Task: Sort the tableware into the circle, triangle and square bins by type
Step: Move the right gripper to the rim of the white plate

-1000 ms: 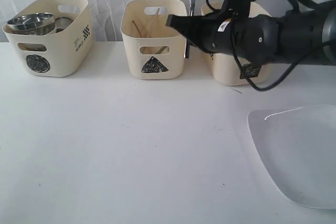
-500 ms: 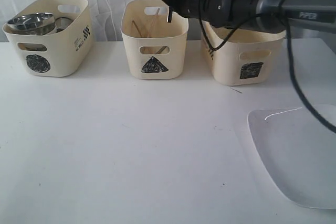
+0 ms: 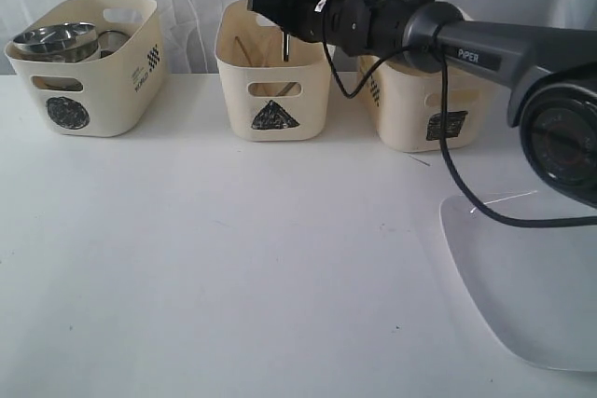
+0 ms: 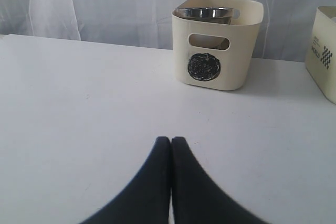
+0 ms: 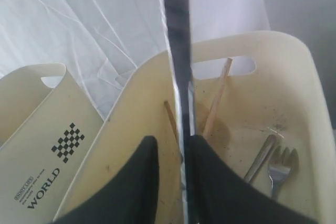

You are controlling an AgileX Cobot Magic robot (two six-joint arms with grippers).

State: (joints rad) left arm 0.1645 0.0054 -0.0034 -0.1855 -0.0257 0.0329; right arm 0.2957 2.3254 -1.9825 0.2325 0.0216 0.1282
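Hanging upright over the triangle bin [image 3: 308, 104], the steel knife [image 5: 177, 51] sits between the right gripper's [image 5: 173, 142] slightly parted fingers; dropped off-centre, it could catch the rim and topple out; left gripper [image 4: 171, 145] pressed together, empty

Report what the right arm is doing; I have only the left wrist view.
Observer: A knife stands upright between the right pincer's fingers, over the triangle bin. I can't tell whether it is gripped or let go.
Operator: List what's in that bin.
Observer: A fork and two chopsticks, at least.
Operator: Name what's not yet binned.
Observer: A white plate, lying at the exterior view's right.
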